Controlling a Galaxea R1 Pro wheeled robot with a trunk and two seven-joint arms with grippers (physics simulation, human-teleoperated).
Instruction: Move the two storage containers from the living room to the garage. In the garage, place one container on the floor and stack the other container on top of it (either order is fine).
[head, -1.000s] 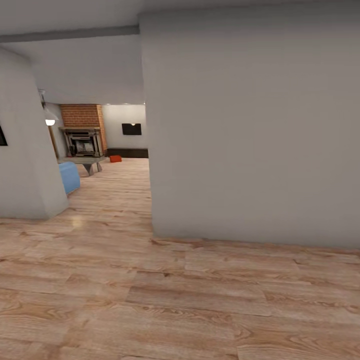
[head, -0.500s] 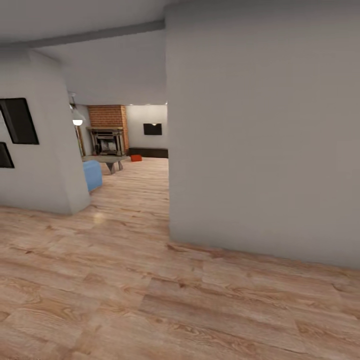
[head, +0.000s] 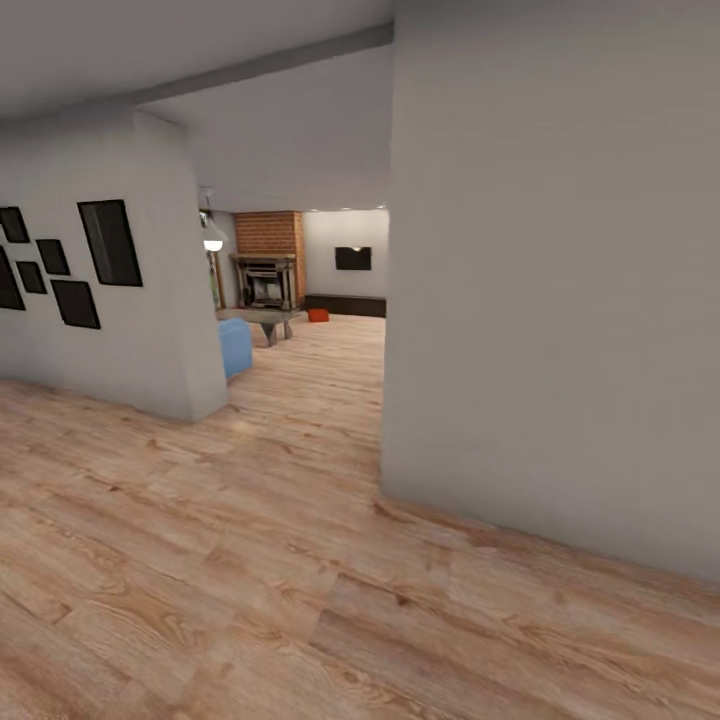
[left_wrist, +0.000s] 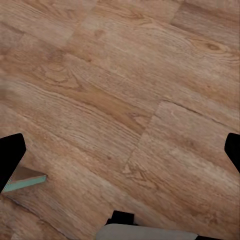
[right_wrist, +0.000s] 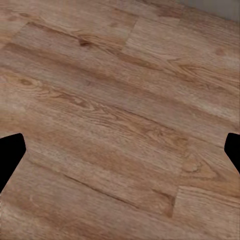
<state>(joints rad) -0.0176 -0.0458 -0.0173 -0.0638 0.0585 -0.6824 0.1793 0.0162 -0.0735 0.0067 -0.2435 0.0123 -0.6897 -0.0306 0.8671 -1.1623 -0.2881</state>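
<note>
view panned left | storage container (head: 318, 315) far, by fireplace (head: 265, 281)

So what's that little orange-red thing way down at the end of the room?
It looks like one storage container, seen small and far off through the doorway. It is an orange-red boxy shape sitting on the light wood-plank floor, just in front of the long dark cabinet and to the right of the brick fireplace. Its ribbing and open top are too small to make out.
</note>
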